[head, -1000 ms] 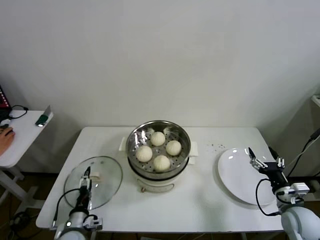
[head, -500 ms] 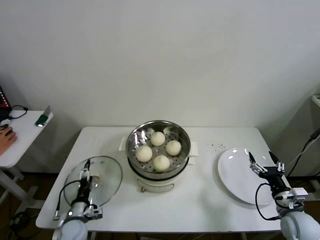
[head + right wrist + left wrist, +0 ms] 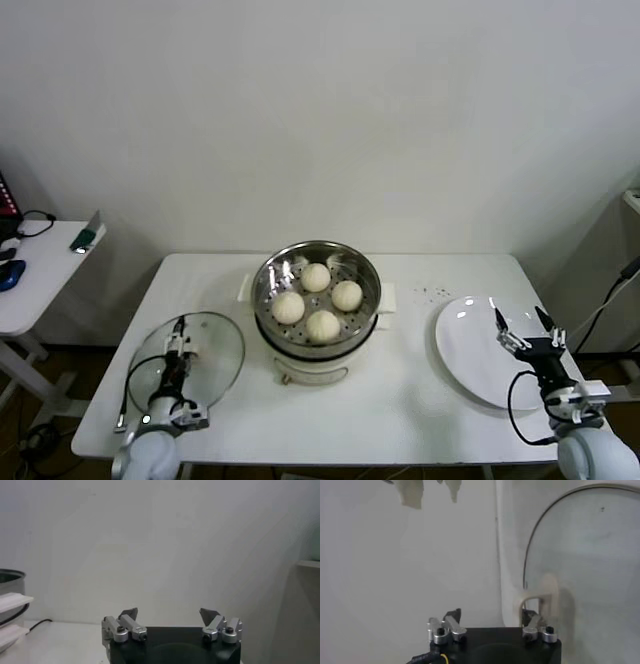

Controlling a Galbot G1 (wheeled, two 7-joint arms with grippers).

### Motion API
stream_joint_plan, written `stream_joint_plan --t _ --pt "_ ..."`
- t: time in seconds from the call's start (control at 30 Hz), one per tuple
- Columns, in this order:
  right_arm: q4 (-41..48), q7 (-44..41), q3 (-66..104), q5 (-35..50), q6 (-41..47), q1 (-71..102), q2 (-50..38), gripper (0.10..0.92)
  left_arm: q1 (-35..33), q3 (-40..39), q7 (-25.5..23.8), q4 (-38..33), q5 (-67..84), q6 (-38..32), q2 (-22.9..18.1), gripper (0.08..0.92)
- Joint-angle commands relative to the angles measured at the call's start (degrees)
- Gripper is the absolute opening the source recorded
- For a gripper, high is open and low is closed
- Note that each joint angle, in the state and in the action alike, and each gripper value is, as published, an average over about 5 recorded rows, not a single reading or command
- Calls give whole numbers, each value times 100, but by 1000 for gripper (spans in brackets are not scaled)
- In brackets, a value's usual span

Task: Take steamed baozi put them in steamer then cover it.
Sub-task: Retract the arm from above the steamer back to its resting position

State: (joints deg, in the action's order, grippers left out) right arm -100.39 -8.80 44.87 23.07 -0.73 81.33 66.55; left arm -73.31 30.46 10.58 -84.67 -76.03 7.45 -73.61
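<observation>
Buns loaded, lid not yet on — we are at the cover.

In the head view, all four steamed baozi [image 3: 317,300] sit in the steamer [image 3: 317,308] at mid-frame, so what we judge left is the covering: the cover [image 3: 187,362] lies flat on the bench [image 3: 400,400] at lower left. Our left tool [image 3: 180,345] is over the lid's handle, too small here to read its opening. Our right tool [image 3: 520,328] hovers spread wide and empty over the white plate [image 3: 480,350] at lower right. In the left wrist view, the left tool [image 3: 492,625] stands open with the cream handle [image 3: 540,597] behind its right finger, not between the two — it does not grip yet. In the right wrist view, the right tool [image 3: 170,615] stands wide apart holding nothing, and the steamer [image 3: 10,587] is only a sliver at the left edge.
</observation>
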Motion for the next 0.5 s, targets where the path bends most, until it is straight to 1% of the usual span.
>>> stream_joint_plan --t 0.03,0.2,0.33,0.5 --pt "52 -25 -26 -128 -34 -42 58 823 88 45 -8 163 106 -166 24 645" --pt "105 -30 -54 -194 -62 -87 74 823 73 88 -74 118 260 -234 25 507" --pt "145 -46 -50 -217 -95 -123 79 823 40 104 -174 -15 364 -253 46 385" --pt "197 -72 -44 -227 -136 -156 69 823 -94 151 -176 -295 451 -272 68 247"
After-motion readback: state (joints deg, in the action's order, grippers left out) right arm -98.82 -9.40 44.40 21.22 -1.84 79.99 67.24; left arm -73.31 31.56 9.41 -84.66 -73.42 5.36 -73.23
